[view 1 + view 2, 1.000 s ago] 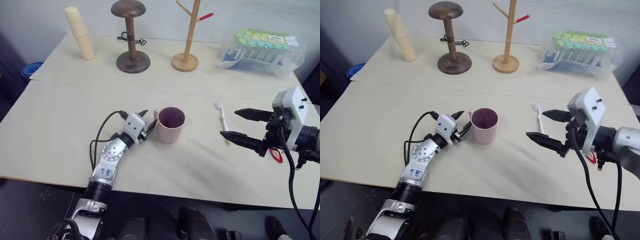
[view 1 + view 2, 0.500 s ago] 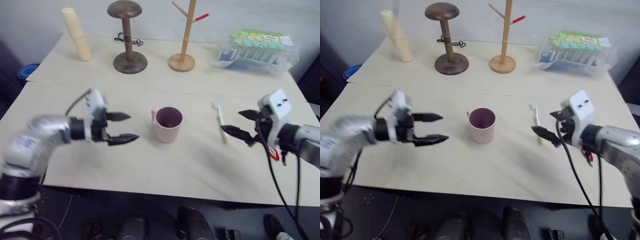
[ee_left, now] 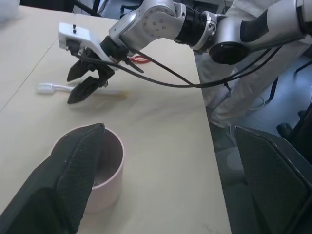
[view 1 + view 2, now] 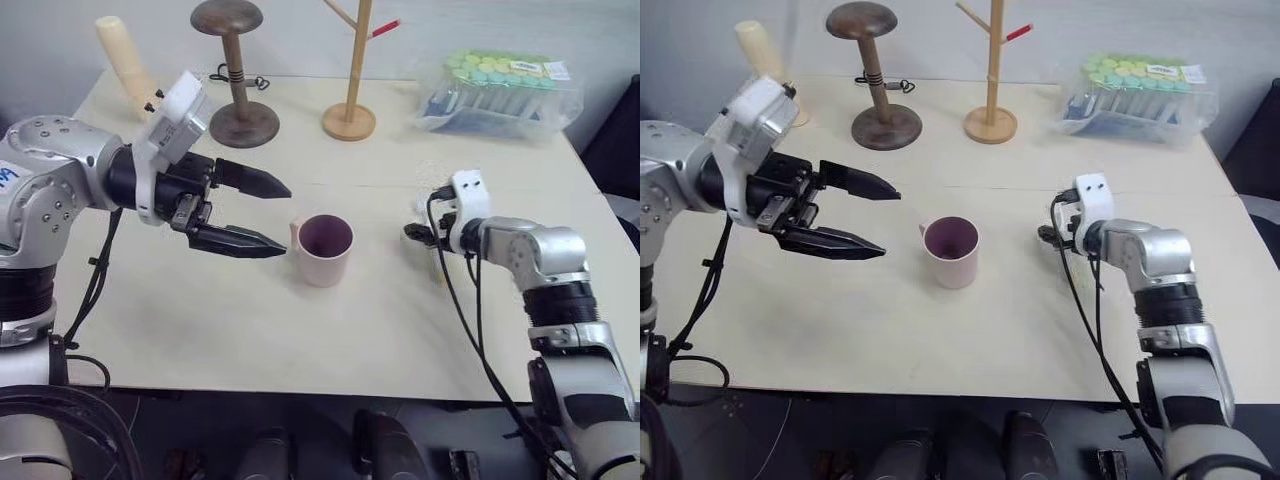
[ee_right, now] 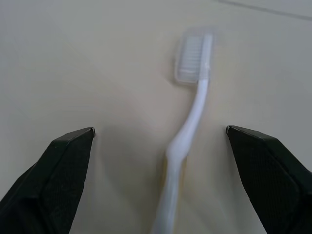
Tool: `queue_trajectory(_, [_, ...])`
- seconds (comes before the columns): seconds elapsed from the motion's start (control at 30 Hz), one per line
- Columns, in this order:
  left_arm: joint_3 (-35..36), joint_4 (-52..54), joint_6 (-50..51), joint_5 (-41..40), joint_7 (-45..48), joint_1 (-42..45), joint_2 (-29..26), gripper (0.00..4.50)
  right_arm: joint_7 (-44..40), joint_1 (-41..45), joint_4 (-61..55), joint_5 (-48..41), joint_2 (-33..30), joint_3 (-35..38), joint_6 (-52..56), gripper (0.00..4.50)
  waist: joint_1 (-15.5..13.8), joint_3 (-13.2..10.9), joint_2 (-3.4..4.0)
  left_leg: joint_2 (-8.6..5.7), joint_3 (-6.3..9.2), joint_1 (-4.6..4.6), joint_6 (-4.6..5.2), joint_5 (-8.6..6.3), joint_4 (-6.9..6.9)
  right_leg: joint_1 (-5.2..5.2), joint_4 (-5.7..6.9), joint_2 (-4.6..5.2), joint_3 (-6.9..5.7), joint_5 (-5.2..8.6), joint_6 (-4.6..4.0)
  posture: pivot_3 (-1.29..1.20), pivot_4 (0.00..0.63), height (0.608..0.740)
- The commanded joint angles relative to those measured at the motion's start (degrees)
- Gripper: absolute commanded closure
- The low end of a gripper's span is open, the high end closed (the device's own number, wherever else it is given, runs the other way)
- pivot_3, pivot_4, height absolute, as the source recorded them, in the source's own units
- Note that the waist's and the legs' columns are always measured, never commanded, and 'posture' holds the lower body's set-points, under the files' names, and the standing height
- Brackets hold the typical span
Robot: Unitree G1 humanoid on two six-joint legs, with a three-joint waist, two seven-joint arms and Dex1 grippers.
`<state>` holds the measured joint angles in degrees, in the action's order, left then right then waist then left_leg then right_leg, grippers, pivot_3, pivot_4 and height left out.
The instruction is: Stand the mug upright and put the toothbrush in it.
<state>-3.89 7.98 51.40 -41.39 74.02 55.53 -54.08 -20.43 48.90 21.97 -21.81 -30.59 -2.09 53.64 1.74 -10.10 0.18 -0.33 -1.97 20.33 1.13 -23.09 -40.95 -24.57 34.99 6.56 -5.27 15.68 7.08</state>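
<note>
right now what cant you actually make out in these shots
- toothbrush: the handle's end is cut off by the right wrist view's edge; in the head views the right gripper covers most of it.
- mug: the left wrist view has one finger of the left gripper across its near side; its handle is barely visible in the head views.
- tubes in the clear box: labels too small to read.

Even, soft, bright light; faint shadows on the table [image 4: 200, 320]. Sharp head views. Blurred toothbrush [image 5: 187, 131] in right wrist view, slightly soft fingertips lower corners.
</note>
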Motion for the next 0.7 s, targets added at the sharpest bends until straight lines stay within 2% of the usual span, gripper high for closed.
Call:
queue_trajectory(0.03, [1.0, -0.1, -1.0, 0.7, 0.1, 1.2, 0.2, 0.00, -0.7, -0.1, 1.6, 2.6, 0.3, 0.3, -1.6, 0.60, 0.1, 0.0, 0.00, 0.00, 0.00, 0.00, 0.00, 0.00, 0.00, 0.00, 0.00, 0.00, 0.00, 0.00, 0.00, 0.00, 0.150, 0.740])
queue_trajectory(0.33, [2.0, 0.4, -0.2, 0.5, -0.5, 0.6, 1.0, 0.00, -1.6, -3.4, -1.0, 4.7, 1.7, 1.0, -1.6, 3.78, 0.1, 0.0, 0.00, 0.09, 0.03, -0.03, 0.00, 0.00, -0.05, 0.01, 0.05, 0.02, 0.04, 0.00, 0.00, 0.00, 0.150, 0.740])
queue_trajectory(0.37, [2.1, 0.4, -0.2, 0.5, -0.6, 0.6, 1.1, 0.00, -1.6, -3.7, -1.4, 4.8, 1.8, 1.2, -1.5, 3.92, 0.1, 0.0, 0.00, 0.09, 0.03, -0.03, 0.00, 0.00, -0.05, 0.01, 0.06, 0.02, 0.05, 0.00, 0.00, 0.00, 0.150, 0.740])
queue_trajectory(0.4, [2.2, 0.4, -0.1, 0.4, -0.8, 0.5, 1.1, 0.00, -1.6, -4.0, -1.8, 4.9, 1.9, 1.5, -1.5, 4.30, 0.0, 0.0, 0.00, 0.09, 0.03, -0.03, 0.00, 0.00, -0.06, 0.01, 0.07, 0.02, 0.05, 0.00, 0.00, 0.00, 0.150, 0.740])
queue_trajectory(0.47, [2.8, 0.4, 0.3, 0.2, -1.4, 0.3, 1.4, 0.00, -1.5, -4.6, -2.7, 5.3, 2.0, 2.0, -2.3, 4.30, 0.0, 0.0, 0.00, 0.10, 0.03, -0.03, 0.00, 0.00, -0.07, 0.02, 0.07, 0.04, 0.06, 0.00, 0.00, 0.00, 0.150, 0.740])
queue_trajectory(0.57, [4.4, 0.2, 0.7, -0.1, -3.2, -0.9, 1.7, 0.00, -0.9, -5.1, -8.1, 3.4, 4.7, 6.8, -10.3, 4.30, 0.0, 0.0, 0.00, 0.10, 0.05, -0.03, 0.00, 0.00, -0.07, 0.02, 0.08, 0.04, 0.06, 0.00, 0.00, 0.00, 0.150, 0.740])
queue_trajectory(0.63, [6.0, -0.1, 0.9, 0.0, -3.7, -2.9, 0.6, 0.00, -2.2, -4.7, -16.0, -2.4, 8.5, 11.2, -12.5, 4.30, 0.2, 0.0, 0.03, 0.08, 0.08, -0.03, 0.00, 0.00, -0.05, -0.06, 0.09, 0.04, 0.13, 0.00, 0.00, 0.00, 0.150, 0.740])
queue_trajectory(0.7, [7.9, -0.7, 0.7, 0.6, -4.1, -5.4, -1.0, 0.00, -2.9, -3.9, -24.2, -9.4, 13.0, 13.7, -10.1, 4.30, 0.9, -0.1, 0.15, 0.07, 0.17, -0.02, -0.01, 0.00, -0.01, -0.27, 0.18, 0.01, 0.26, 0.00, 0.00, 0.00, 0.150, 0.740])
